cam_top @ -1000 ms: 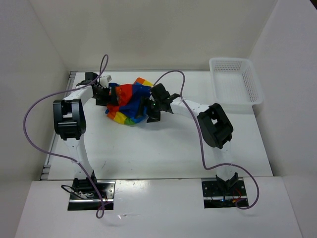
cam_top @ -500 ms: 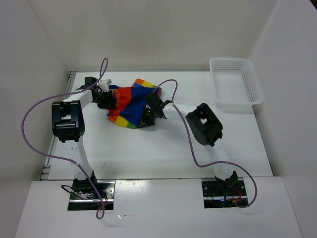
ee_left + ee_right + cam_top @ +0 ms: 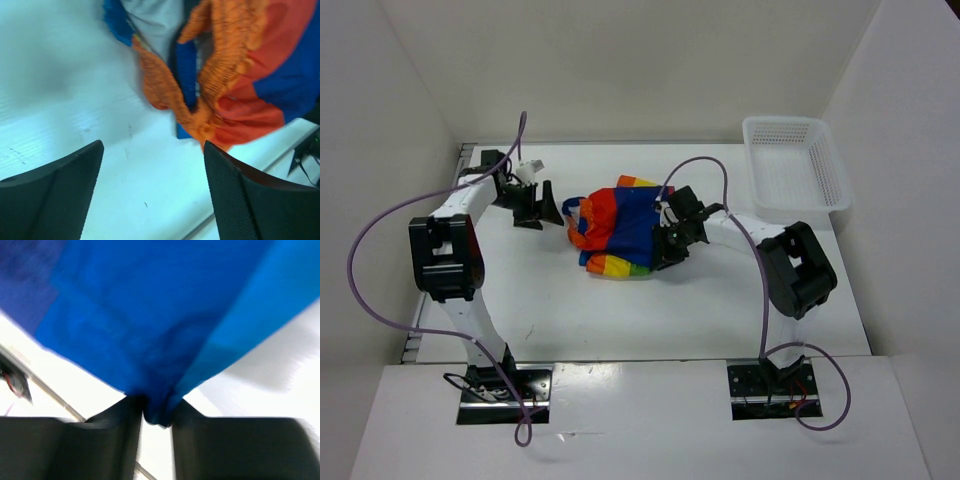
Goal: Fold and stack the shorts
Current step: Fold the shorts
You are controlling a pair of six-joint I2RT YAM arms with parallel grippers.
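The shorts (image 3: 620,228) lie bunched on the white table, in red, orange, blue, yellow and green blocks. My right gripper (image 3: 670,242) sits at their right edge, shut on a fold of blue cloth (image 3: 165,365) that is pinched between its fingers (image 3: 115,440). My left gripper (image 3: 542,205) stands just left of the shorts, open, with bare table between its black fingers (image 3: 55,195). In the left wrist view the orange gathered waistband (image 3: 210,75) lies just beyond the fingertips, apart from them.
A white lattice basket (image 3: 798,170) stands at the back right of the table (image 3: 620,310). Purple cables loop over both arms. White walls close in the left, back and right sides.
The right gripper has closed on the blue cloth and dragged the shorts rightward. The left gripper shut briefly on the shorts, then let go and now stands open, apart from them.
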